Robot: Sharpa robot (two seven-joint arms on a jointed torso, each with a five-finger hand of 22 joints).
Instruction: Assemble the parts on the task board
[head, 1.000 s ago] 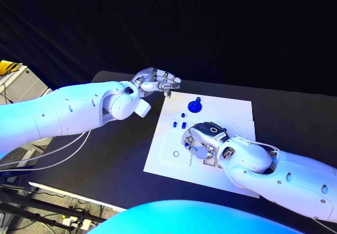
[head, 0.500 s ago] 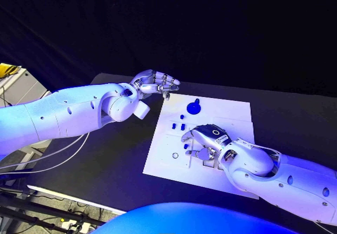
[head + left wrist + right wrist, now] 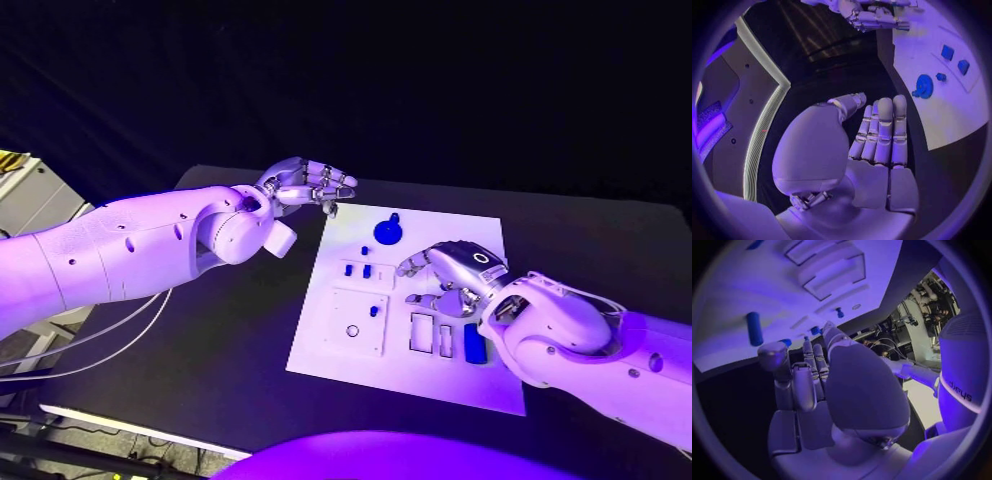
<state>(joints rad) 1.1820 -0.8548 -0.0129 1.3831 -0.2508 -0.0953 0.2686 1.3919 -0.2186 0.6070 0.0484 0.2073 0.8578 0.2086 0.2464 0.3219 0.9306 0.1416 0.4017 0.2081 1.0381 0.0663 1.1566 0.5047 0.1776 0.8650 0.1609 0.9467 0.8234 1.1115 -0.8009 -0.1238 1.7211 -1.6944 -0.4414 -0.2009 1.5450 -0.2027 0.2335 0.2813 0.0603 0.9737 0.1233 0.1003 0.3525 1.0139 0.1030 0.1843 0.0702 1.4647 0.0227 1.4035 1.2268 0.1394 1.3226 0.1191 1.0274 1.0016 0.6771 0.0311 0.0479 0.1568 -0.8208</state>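
— Which hand is nearer the loose piece?

— The right hand (image 3: 454, 272). It hovers over the middle of the task board (image 3: 339, 352), and the blue bar (image 3: 475, 342) lies just beside it on the board, on the side nearer the robot, close under that forearm. The left hand (image 3: 306, 184) is well apart, off the board's far left corner over the worktop (image 3: 231, 330).

— How does the bar lie?

— Flat, I'd say, long axis running from the near edge of the board toward the far edge, alongside the rectangular recesses (image 3: 431, 334). I can't tell one end from the other.

— And the fingers?

— The right hand's are loosely curled and apart, holding nothing I can see. The left's lie side by side, bent over the palm, also with nothing in them. Further up the board there's a round blue knob (image 3: 388, 231) and some small blue pegs (image 3: 358, 270).

— So the next reach?

— My guess: the right hand draws back toward the robot, fingers across the bar's short side.
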